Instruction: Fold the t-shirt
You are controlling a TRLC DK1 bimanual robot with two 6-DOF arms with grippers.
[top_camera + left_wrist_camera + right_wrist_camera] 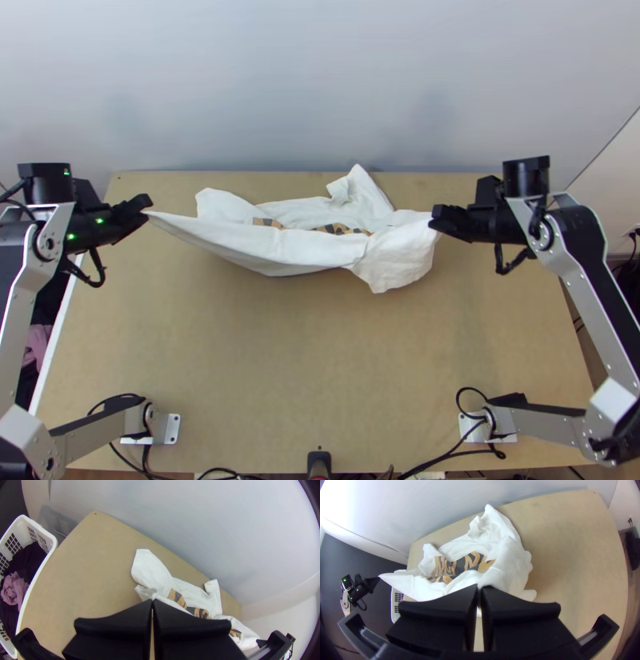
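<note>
Print (460,565) shows fullest in your right wrist view. Left tool (147,205) and right tool (434,217) pinch the t-shirt (296,248), long axis left-to-right up top.

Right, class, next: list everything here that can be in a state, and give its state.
T-shirt: slung between both grippers, rumpled, not folded.
Left gripper: shut on the t-shirt.
Right gripper: shut on the t-shirt.
Laundry basket: holding dark cloth and pink cloth.
</note>
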